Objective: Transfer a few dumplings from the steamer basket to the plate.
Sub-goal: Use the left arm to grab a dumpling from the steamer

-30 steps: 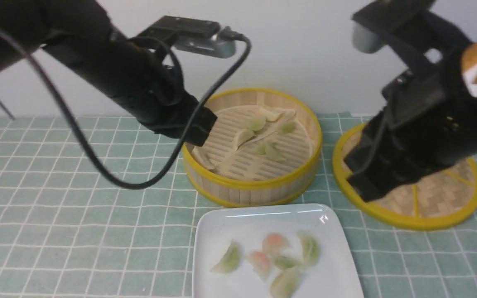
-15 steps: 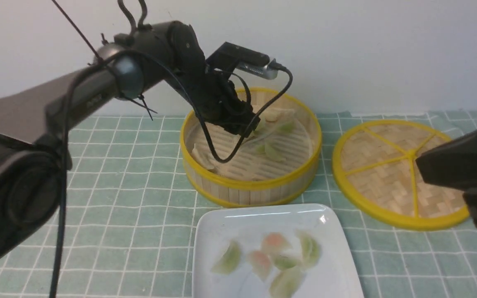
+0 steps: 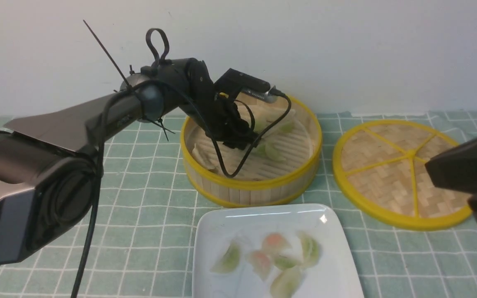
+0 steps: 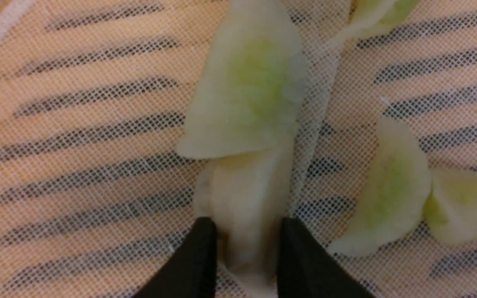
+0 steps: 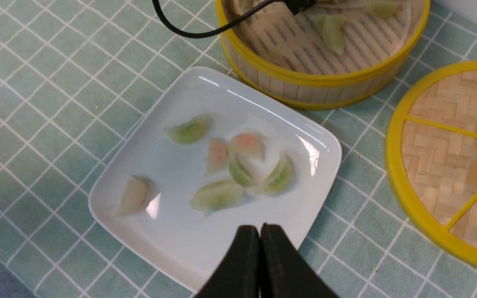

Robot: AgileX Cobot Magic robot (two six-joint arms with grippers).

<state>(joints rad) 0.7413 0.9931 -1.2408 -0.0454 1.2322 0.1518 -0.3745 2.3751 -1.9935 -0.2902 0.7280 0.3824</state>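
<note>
The basket (image 3: 259, 184) stands at the centre of the table (image 3: 139, 215), on the far side of the plate (image 3: 263, 217); a flat woven lid (image 3: 404, 169) lies to the basket's right. The left arm reaches into the basket from the left. The left hand (image 4: 247, 223) is low over the slatted floor, and its two black fingers (image 4: 199, 256) pinch a cream dumpling (image 4: 244, 194) by its sides. This dumpling lies on the floor mesh. A green dumpling (image 4: 251, 91) overlaps its far end, and two more green ones (image 4: 383, 190) lie just beside it, touching each other. The plate carries seven dumplings (image 5: 218, 194): four green, two pink (image 5: 246, 145) and one cream (image 5: 133, 196) apart from the rest, near one corner. The right hand (image 5: 260, 231) has its fingers pressed together and holds nothing. In the right wrist view its tips show against the plate's edge. In the front view the right arm sits at the right, over the lid's right edge.
</note>
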